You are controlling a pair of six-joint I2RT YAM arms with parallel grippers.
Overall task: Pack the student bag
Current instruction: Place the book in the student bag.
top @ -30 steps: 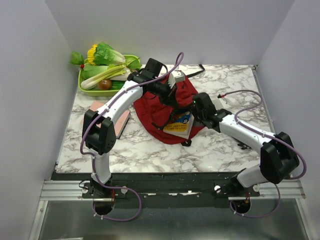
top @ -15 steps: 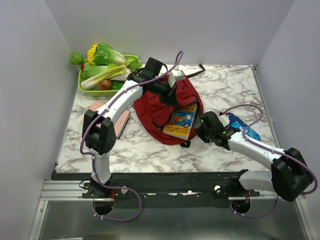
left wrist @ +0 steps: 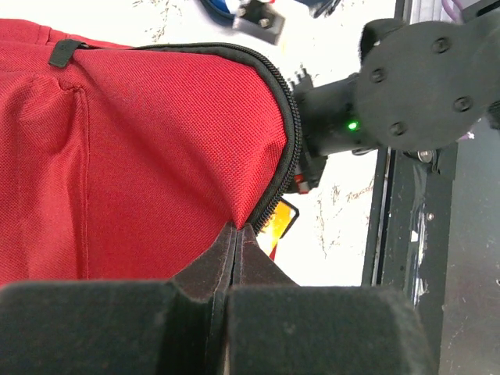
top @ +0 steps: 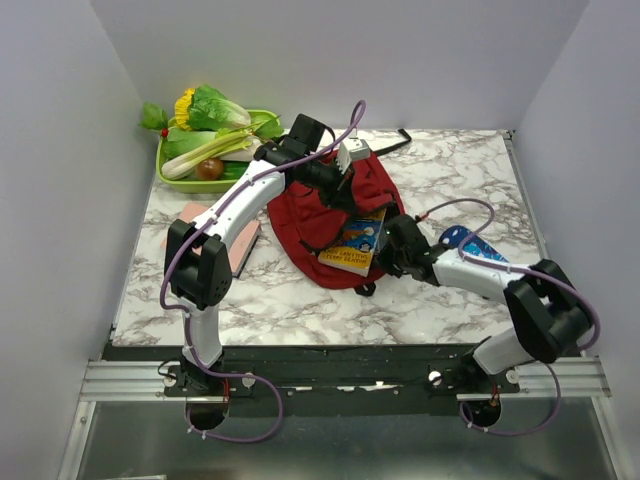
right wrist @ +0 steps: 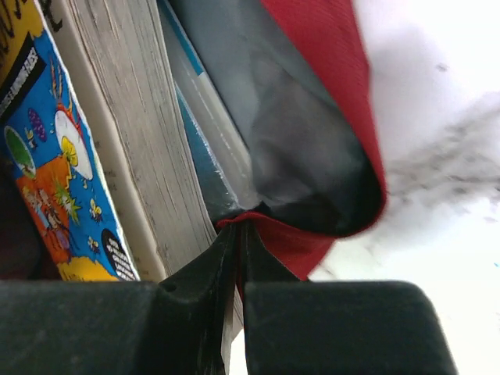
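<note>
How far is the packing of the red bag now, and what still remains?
Done: a colourful book sits partly inside the open mouth of the student bag. In hand: the left jaws pinch the zipper edge and the right jaws pinch the lower lip beside the book, spreading the opening. Remaining: the blue pencil case and a pink flat item lie on the table outside, and the bag is unzipped.

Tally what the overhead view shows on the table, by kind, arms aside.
Red backpack: 1
Picture book: 1
Pink notebook: 1
Blue pencil case: 1
Green vegetable tray: 1
Total: 5
</note>
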